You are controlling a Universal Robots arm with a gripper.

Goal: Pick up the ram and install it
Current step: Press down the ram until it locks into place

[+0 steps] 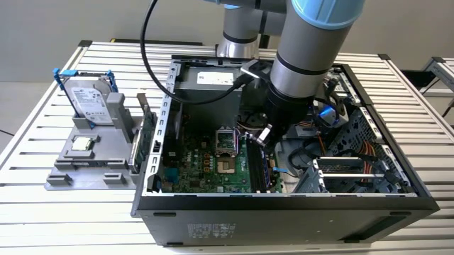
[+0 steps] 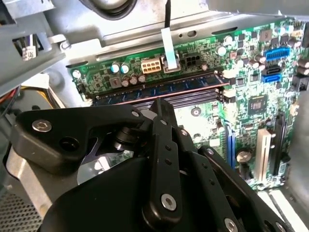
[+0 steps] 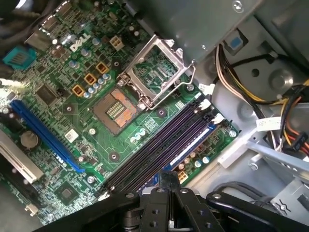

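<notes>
The black pincer [image 1: 264, 137] hangs inside the open dark computer case [image 1: 284, 204], at the centre of the exterior view, above the green motherboard [image 1: 206, 167]. The thin blue ram stick [image 2: 159, 91] sits in a slot just beyond it. The pincer is closed.

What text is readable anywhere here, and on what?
Only one word can be quoted as it reads.
hard drive label, in the exterior view: print too small to read.
power supply sticker: too small to read.
case panel label: pale print, too small to read.
motherboard markings, in the first wrist view: "DELL"; the rest too small to read.
</notes>
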